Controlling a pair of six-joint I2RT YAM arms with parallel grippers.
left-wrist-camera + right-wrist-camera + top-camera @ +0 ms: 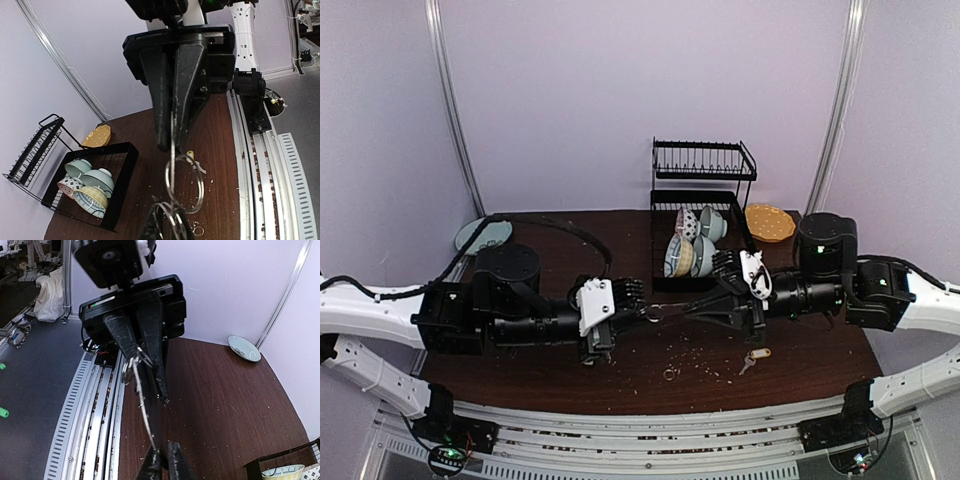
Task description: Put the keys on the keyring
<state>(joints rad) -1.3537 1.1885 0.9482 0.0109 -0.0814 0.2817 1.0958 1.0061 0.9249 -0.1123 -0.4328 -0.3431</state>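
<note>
Brown wood desk (520, 375) fills the scene, flecked with crumbs around its middle. A black wire dish rack (703, 205) stands at the far centre-right with bowls (692, 245) on edge in it. A yellow plate (769, 222) sits just right of the rack, and a pale blue plate (483, 234) sits at the far left edge.

The two arms reach in from either side and meet just near of the rack. The left gripper (638, 308) and the right gripper (672, 311) face each other tip to tip. Each is clamped tight on the keyring (655, 312), which hangs clear of the desk between them. Both wrist views show the thin grey hoop edge-on, its wire running from one pair of fingers to the other, so its span lies left to right. Small rings (131, 365) bunch by the left gripper's fingers.

The keys (754, 359) lie flat on the desk, near and right of the right gripper and well apart from the hoop. Their long axis runs diagonally, with the yellow tag at the far-right end and the silver key pointing near-left. Bare desk surrounds them out to the near and right edges, and the near-left quarter is open too. A tiny loose ring (669, 374) lies left of the keys, near of where the grippers meet.
</note>
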